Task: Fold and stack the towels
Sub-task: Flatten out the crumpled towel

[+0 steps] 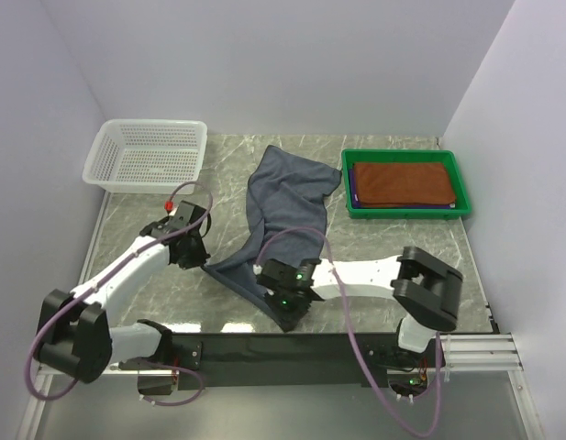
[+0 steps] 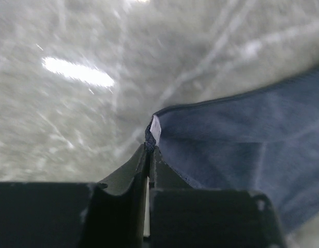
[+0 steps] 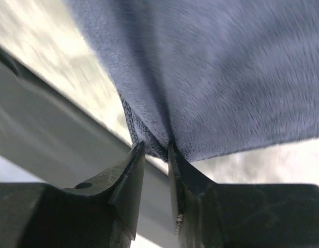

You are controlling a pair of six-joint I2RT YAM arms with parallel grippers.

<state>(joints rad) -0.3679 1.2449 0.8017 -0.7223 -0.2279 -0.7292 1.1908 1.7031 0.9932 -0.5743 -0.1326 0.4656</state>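
A grey-blue towel (image 1: 287, 192) lies crumpled on the marble table, running from the middle back toward the near edge. My left gripper (image 1: 205, 264) is shut on its left corner; in the left wrist view the jaws (image 2: 150, 150) pinch the corner by its white label (image 2: 155, 129). My right gripper (image 1: 288, 316) holds the towel's near corner above the table's front edge. In the right wrist view, cloth (image 3: 216, 67) is bunched between the fingertips of this gripper (image 3: 156, 147). A folded rust-brown towel (image 1: 402, 183) lies in the green tray (image 1: 406, 213), with a purple edge (image 1: 350, 188) showing beneath it.
A white mesh basket (image 1: 154, 124) stands at the back left corner. The green tray sits at the back right. The arms' black base bar (image 1: 264, 348) runs along the near edge, and white walls close in the sides and back.
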